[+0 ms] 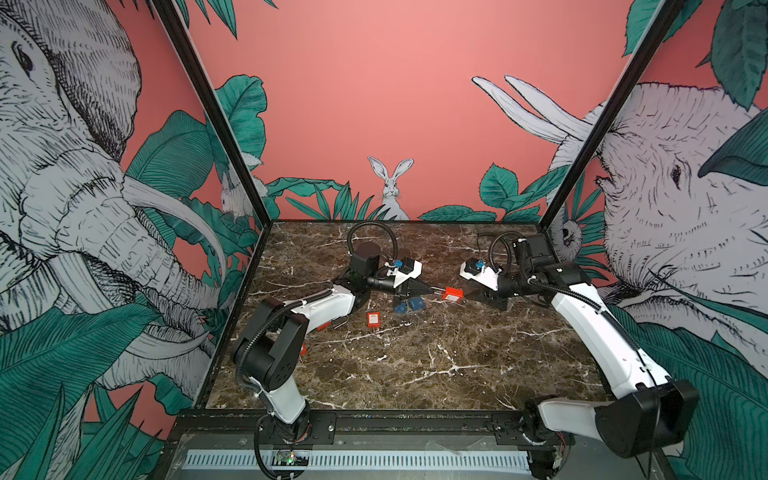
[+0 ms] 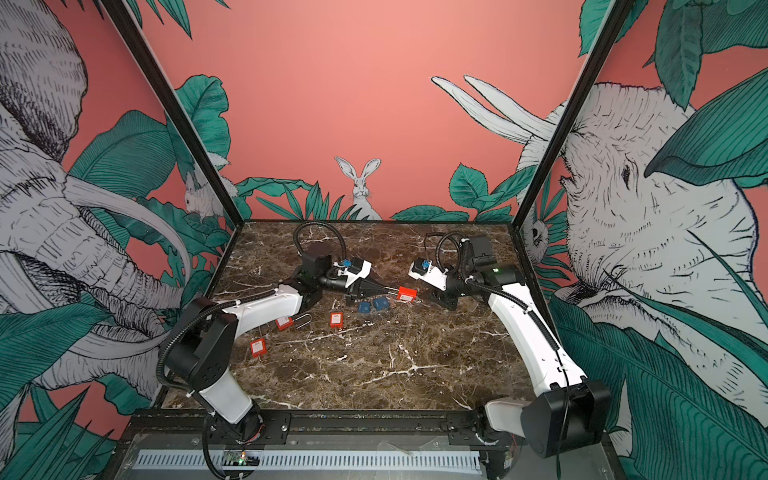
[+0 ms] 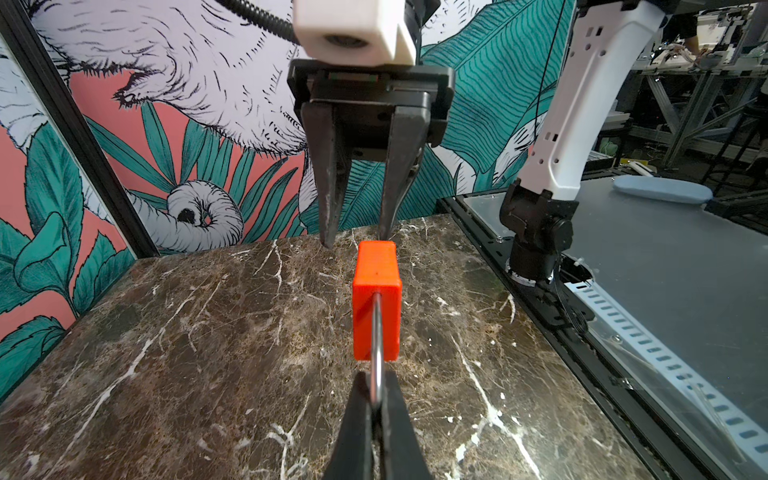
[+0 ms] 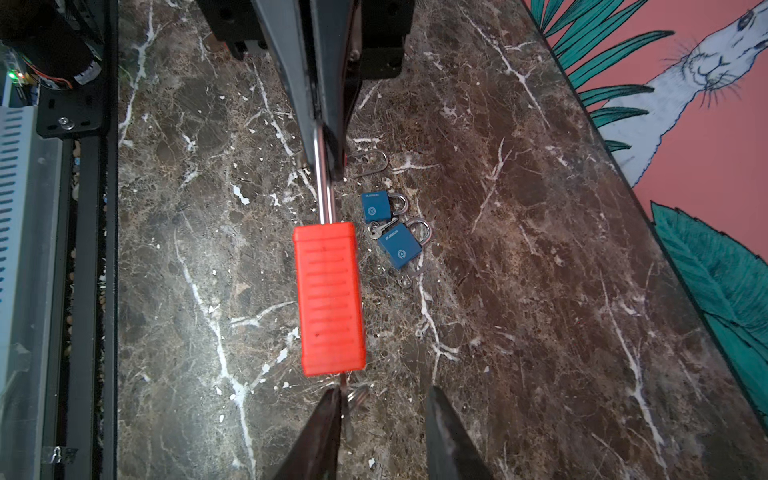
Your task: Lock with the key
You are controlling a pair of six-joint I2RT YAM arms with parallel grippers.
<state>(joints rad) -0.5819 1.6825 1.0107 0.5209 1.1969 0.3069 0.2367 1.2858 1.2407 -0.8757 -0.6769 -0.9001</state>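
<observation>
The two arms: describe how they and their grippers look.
The left arm and right arm have white shell links, black joints and black corrugated cables. The left gripper and right gripper have black, tapered fingers plus white camera housings.

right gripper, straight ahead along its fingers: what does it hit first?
The right gripper, jaws open, would likely first meet the key sticking out of the base of the padlock, close by one finger. The padlock body comes right after. Can't tell whether key and finger touch.
</observation>
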